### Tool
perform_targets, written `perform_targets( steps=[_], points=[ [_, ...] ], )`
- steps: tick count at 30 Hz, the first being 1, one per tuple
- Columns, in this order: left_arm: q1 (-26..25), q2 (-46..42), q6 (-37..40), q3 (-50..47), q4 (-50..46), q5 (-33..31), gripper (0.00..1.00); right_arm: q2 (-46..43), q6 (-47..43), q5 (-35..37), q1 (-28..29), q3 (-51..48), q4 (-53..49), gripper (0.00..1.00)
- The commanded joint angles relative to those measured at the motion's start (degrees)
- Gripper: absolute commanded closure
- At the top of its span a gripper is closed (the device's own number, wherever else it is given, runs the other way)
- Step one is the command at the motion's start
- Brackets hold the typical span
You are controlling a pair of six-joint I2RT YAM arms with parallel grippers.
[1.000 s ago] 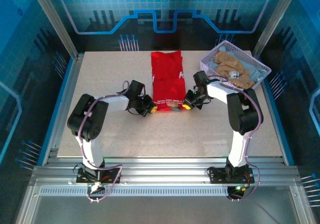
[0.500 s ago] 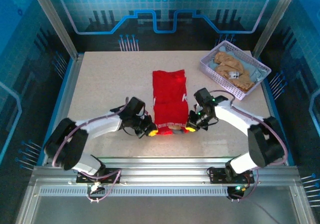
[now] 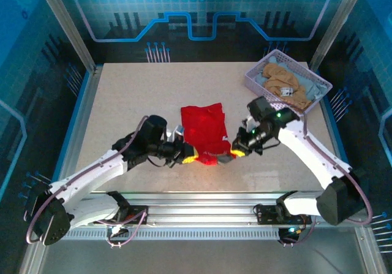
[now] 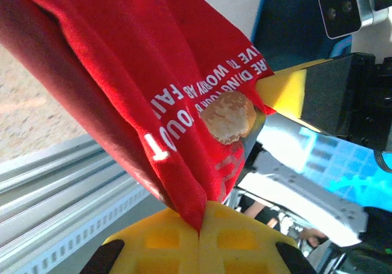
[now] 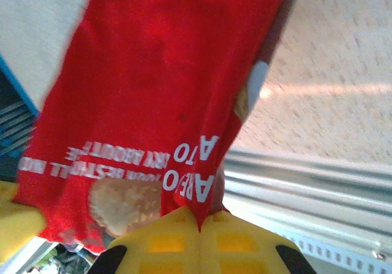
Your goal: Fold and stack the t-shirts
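Pinching the near hem of the bright red cotton t-shirt with white lettering and a brown bear print (image 3: 203,125), both tools are pressed together on cloth. The left tool (image 3: 187,157) has the near-left corner and the right tool (image 3: 235,154) the near-right one. In each wrist view the red fabric runs straight into closed yellow fingertips (image 4: 165,246).

The shirt's near edge is lifted, while its far part appears to rest on the speckled beige surface (image 3: 135,102) between the arms. I judge this a fold of the hem toward the far end. The next move calls for both arms travelling together at equal height, so the hem lands square.

Tan and pale blue-grey t-shirts (image 3: 283,83) wait crumpled in the lavender plastic lattice basket (image 3: 260,64) at the far right.
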Motion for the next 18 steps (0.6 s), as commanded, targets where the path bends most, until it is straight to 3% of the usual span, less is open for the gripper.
perform_targets(
  steps=[1,6,11,18],
  points=[
    [4.4,3.6,-1.6,4.9,-0.5,-0.8,1.0,6.6,-1.5,-1.1,-2.7,10.2,-5.5,1.0],
    [12.1,12.0,-2.7,9.8,0.4,0.4,1.0,21.2,-3.2,-3.0,-5.3,24.8,-7.7,1.0],
    [18.1,25.7,-2.3,19.4,-3.2,1.8,1.0,39.1,-3.2,-0.6,-7.1,44.8,-10.4,1.0],
    [25.1,47.7,-2.9,35.1,-3.8,2.0,1.0,72.8,2.4,-1.4,-10.0,87.5,-14.0,1.0]
  ],
)
